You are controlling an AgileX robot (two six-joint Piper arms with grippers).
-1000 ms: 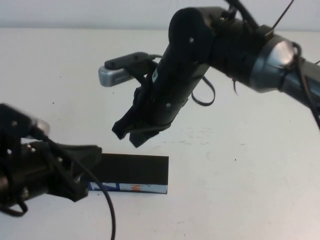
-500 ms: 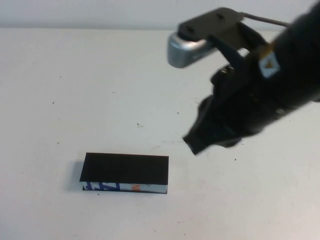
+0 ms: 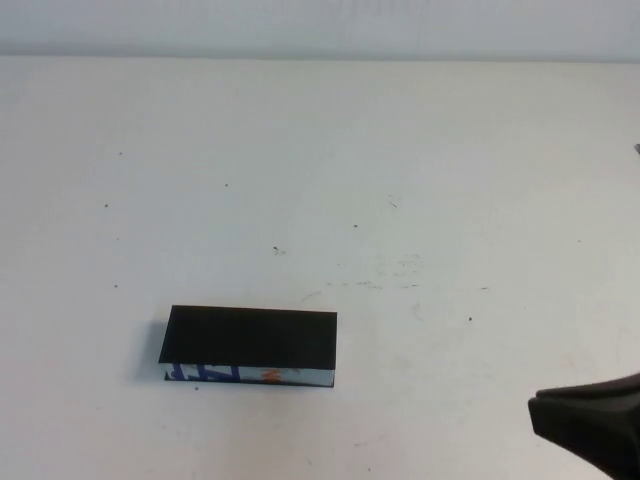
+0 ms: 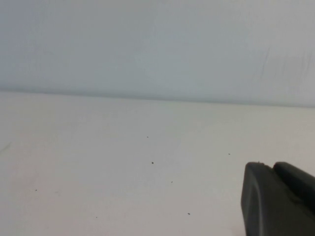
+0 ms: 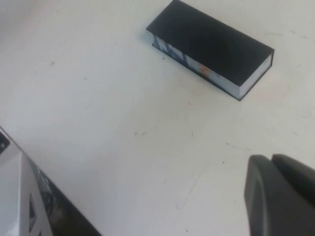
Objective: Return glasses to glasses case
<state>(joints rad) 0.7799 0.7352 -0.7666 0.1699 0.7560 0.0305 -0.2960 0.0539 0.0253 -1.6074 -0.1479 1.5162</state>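
The glasses case [image 3: 250,340] lies closed on the white table, left of centre, its flap lid down and its printed light edge facing me. It also shows in the right wrist view [image 5: 211,46]. The glasses are out of view. My right gripper [image 3: 545,412] is high above the near right corner of the table, far to the right of the case; in its wrist view [image 5: 270,158] its jaws are shut and empty. My left gripper [image 4: 272,166] is outside the high view; its wrist view shows its jaws shut and empty over bare table, facing the wall.
The white table [image 3: 400,180] carries only small specks and scuffs. A pale wall [image 4: 157,44] rises behind its far edge. In the right wrist view the table's edge and a grey fixture [image 5: 15,196] lie beside it.
Both arms have pulled back from over the case. The left arm has left the high view and the right arm has risen and moved to the near right corner. The case has not moved.
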